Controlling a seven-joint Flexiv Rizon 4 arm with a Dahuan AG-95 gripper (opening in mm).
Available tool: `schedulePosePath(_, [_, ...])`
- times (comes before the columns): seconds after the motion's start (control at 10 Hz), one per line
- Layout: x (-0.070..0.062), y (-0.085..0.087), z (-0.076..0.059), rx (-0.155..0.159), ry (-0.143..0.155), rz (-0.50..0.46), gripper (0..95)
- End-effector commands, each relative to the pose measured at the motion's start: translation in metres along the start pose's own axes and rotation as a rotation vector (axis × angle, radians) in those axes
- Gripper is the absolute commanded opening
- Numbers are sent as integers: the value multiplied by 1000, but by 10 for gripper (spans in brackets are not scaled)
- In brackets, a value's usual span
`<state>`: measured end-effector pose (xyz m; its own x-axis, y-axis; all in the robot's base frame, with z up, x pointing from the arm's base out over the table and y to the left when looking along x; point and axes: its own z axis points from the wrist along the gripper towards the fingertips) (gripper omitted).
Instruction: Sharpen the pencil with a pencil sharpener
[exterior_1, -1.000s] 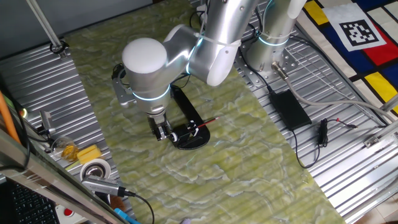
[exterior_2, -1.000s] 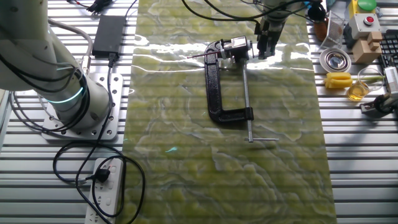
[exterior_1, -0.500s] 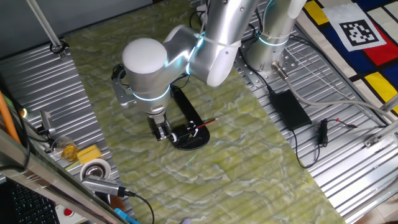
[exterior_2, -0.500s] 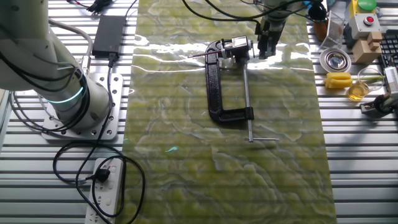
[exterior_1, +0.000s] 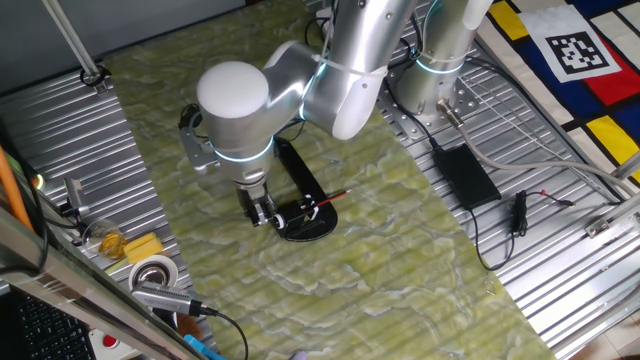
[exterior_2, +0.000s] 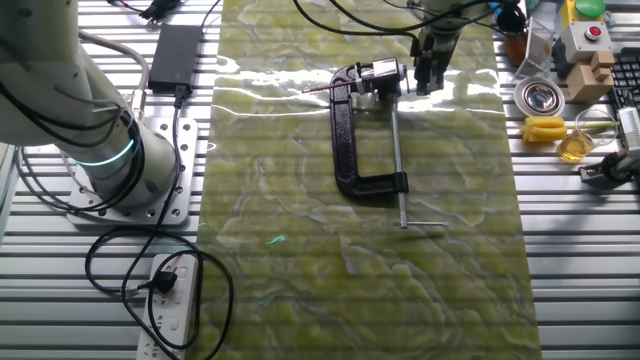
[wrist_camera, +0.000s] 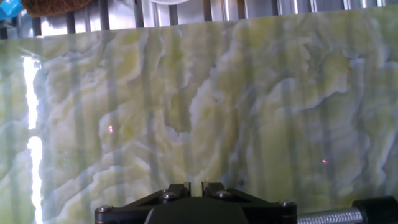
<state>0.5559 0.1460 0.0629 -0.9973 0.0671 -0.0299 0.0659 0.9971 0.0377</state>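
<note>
The pencil sharpener (exterior_1: 308, 222) is on the green mat, held by a black C-shaped frame (exterior_2: 350, 140) with a silver rod (exterior_2: 397, 160). The thin red pencil (exterior_1: 331, 198) sticks out of the sharpener's right side, lying low over the frame. My gripper (exterior_1: 262, 213) hangs just left of the frame, apart from the pencil; in the other fixed view my gripper (exterior_2: 426, 78) is right of the white parts (exterior_2: 381, 74). In the hand view the fingertips (wrist_camera: 178, 188) stand almost together, nothing between them, over bare mat.
A black power brick (exterior_1: 463, 175) lies on the slatted table beside the arm's base (exterior_1: 435, 85). A tape roll (exterior_1: 152, 272), a yellow block (exterior_1: 143, 247) and small tools crowd the table's left edge. A power strip (exterior_2: 170, 300) with cables lies near the front left.
</note>
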Motion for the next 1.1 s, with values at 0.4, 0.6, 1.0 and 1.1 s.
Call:
schedulePosePath(0.4, [0, 1, 1, -2, 3, -27, 0])
schedulePosePath(0.6, [0, 1, 2, -3, 3, -32, 0])
schedulePosePath(1.0, [0, 1, 2, -8, 1, -32, 190])
schedulePosePath(1.1, [0, 1, 2, -8, 0, -33, 190])
